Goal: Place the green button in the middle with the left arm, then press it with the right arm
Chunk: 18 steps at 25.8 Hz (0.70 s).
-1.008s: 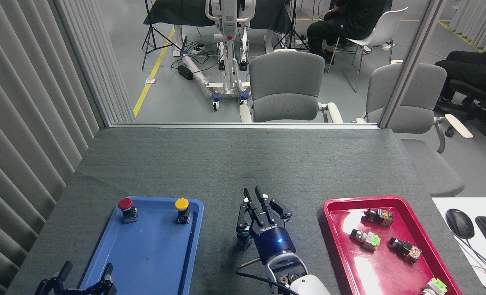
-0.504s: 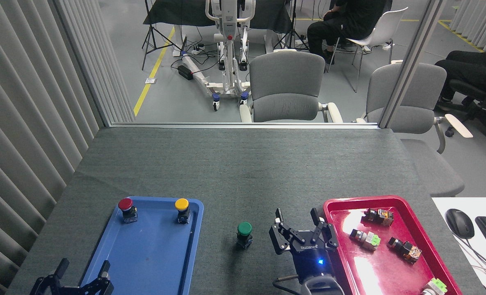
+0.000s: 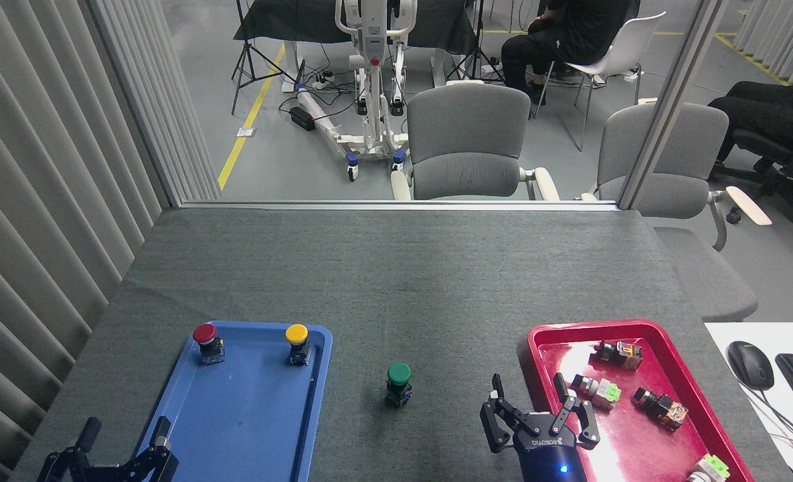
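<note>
Back toward the near edge went the right arm's gripper [image 3: 531, 402]: a second before it had been right over the green button [image 3: 399, 382], half a second before it had been just beside it, and now it hung low by the left edge of the red tray [image 3: 637, 327], well clear of the button. Its fingers [image 3: 496, 387] were spread wide and held nothing. The left arm's gripper [image 3: 122, 434] had risen a little, at the near end of the blue tray [image 3: 249, 428], also spread wide and holding nothing. The green button stood up straight on the middle [image 3: 396, 281] of the dark grey cloth, between the two trays, touching neither. The red button [image 3: 206, 340] and the yellow button [image 3: 297, 341] stood at the far end of the blue tray. It looked like the press was done, so little was left to go wrong. Still, the right fingers were partly over the red tray's rim, so a sideways move there could have bumped the tray and the small switches [image 3: 597, 390] in it. The button was small and tall for its base, so a swing of the arm back across the cloth could have knocked it over or pushed it out of the middle.
</note>
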Motion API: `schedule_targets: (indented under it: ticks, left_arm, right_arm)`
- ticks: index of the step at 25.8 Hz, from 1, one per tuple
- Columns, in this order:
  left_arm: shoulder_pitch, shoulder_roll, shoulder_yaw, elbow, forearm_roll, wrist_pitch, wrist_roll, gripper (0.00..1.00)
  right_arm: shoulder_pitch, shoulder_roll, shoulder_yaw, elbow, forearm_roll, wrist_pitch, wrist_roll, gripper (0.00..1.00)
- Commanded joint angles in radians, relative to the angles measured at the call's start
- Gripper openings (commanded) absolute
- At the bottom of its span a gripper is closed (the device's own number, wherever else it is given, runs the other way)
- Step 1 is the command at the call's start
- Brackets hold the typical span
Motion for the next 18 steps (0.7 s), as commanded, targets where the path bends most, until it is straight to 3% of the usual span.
schedule_targets:
  ticks: [1, 3, 4, 7, 11, 13, 15, 18]
  left_arm:
    - [0.003, -0.054, 0.008, -0.007, 0.013, 0.012, 0.076, 0.99]
    - [-0.007, -0.124, 0.003, -0.002, 0.016, 0.042, 0.136, 0.99]
    - [-0.012, -0.126, 0.002, 0.004, 0.016, 0.073, 0.144, 0.99]
    - [-0.017, -0.043, -0.003, 0.004, 0.018, 0.116, 0.142, 0.99]
    - [-0.014, -0.086, -0.046, 0.01, 0.073, 0.113, 0.148, 0.99]
    - [-0.001, -0.103, -0.049, 0.033, 0.077, 0.114, 0.145, 0.99]
    - [0.008, -0.084, -0.047, 0.05, 0.082, 0.117, 0.145, 0.99]
    - [0.006, -0.003, -0.049, 0.044, 0.09, 0.116, 0.145, 0.99]
  right_arm:
    - [0.048, -0.004, -0.006, -0.03, 0.038, 0.001, 0.001, 0.99]
    - [0.059, -0.008, -0.007, -0.048, 0.045, 0.003, 0.001, 0.99]
    - [0.065, -0.01, -0.012, -0.056, 0.045, 0.003, 0.001, 0.99]
    - [0.077, -0.016, -0.023, -0.078, 0.05, 0.023, 0.002, 0.99]
    - [0.079, -0.005, -0.024, -0.088, 0.139, 0.078, 0.001, 0.99]
    - [0.079, -0.002, -0.026, -0.093, 0.141, 0.07, 0.002, 1.0]
    - [0.083, -0.004, -0.029, -0.096, 0.141, 0.075, -0.001, 1.0]
    - [0.1, -0.011, -0.05, -0.096, 0.137, 0.075, 0.008, 1.0]
